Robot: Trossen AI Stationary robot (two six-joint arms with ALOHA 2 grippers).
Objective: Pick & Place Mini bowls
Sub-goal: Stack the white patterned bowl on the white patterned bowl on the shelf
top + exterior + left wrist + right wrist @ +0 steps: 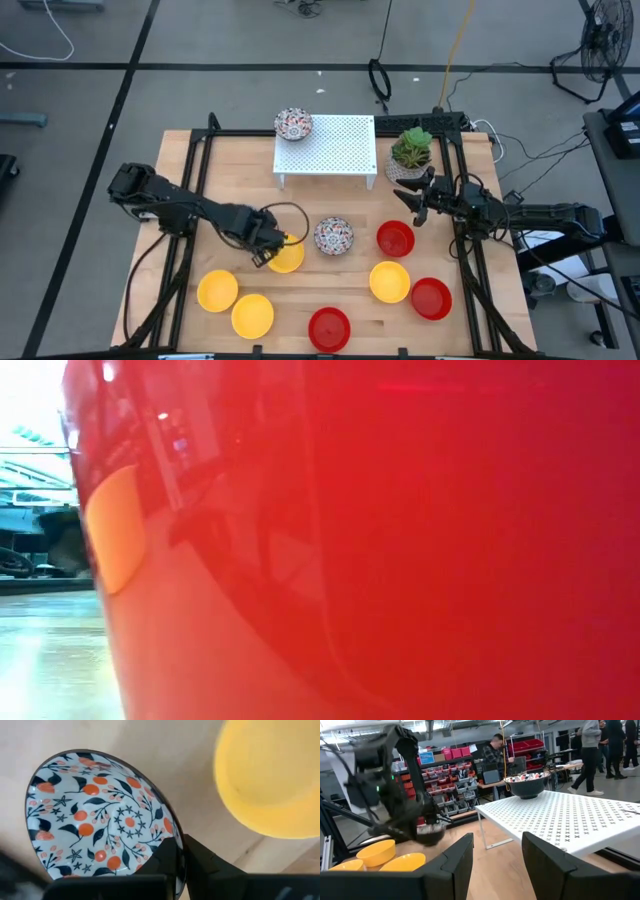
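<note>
My left gripper (184, 856) is shut on a white bowl with a red-and-dark pattern (333, 235) at mid-table. Its wrist stands over a yellow bowl (287, 257). A second patterned bowl (293, 124) sits on the left corner of the white rack (340, 145). More yellow bowls (218, 290) (252, 315) (390, 282) and three red bowls (395, 238) (431, 298) (329, 328) rest on the table. My right gripper (496, 857) is open and touches nothing. It stands near the table's right side (415, 200), between the plant and a red bowl. My left gripper holds the patterned bowl by its rim (176, 836), on the side nearest the left arm. One finger (162, 862) is inside the bowl and the other (212, 867) is outside. The fingers come slanting from the table's left. In the right wrist view the bowl (431, 835) appears raised off the table.
A potted green plant (411, 150) stands by the rack's right end, close to my right gripper. A red bowl (400, 540) fills almost the whole low view. Dark frame rails run along both table sides. Bare wood shows between the rack and the bowls.
</note>
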